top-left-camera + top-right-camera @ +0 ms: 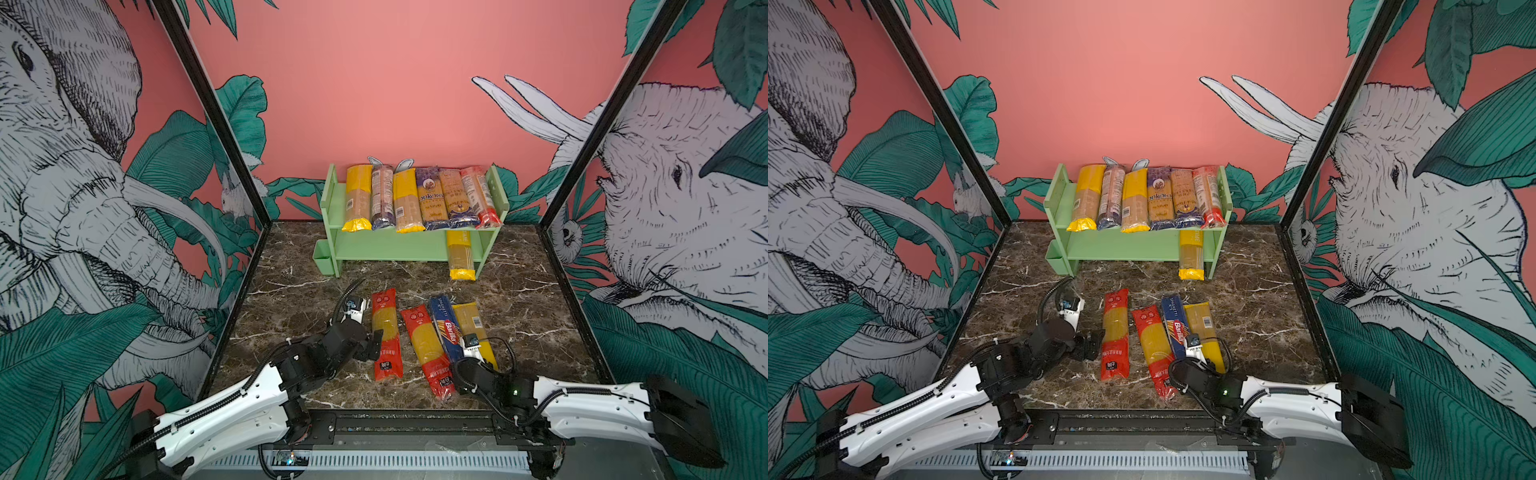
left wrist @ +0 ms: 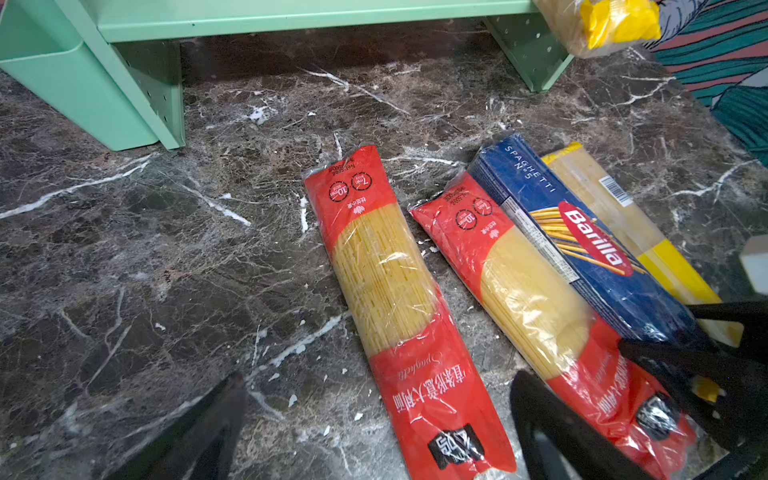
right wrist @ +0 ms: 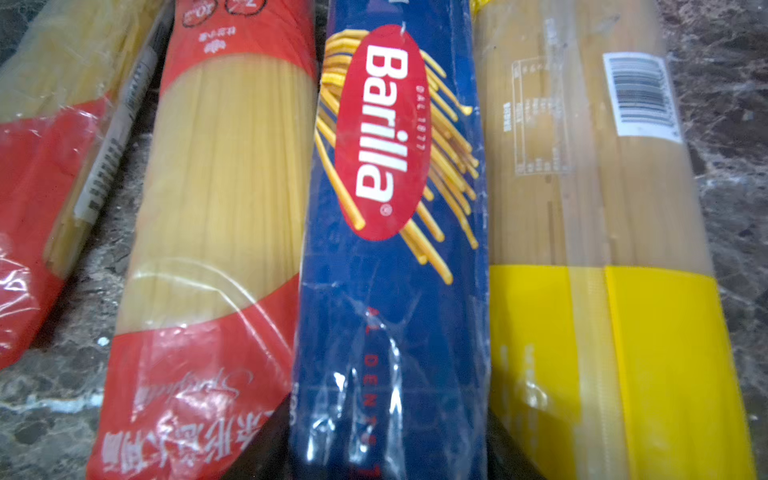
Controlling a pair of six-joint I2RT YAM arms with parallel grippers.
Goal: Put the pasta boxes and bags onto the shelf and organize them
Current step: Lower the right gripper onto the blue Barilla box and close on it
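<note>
Shelf [image 1: 386, 246] held 7 packs [image 1: 359, 195]; 4 remained on table [image 1: 291, 299]. L gripper [image 2: 378, 378] gaped wide; R gripper [image 3: 386, 461] straddled Barilla pack [image 3: 390, 145], grip unclear.

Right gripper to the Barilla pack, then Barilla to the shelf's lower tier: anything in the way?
Nothing visible. The right gripper is at the Barilla pack, and bare marble leads to the shelf. Only a yellow-ended pack fills the lower tier's right end.
</note>
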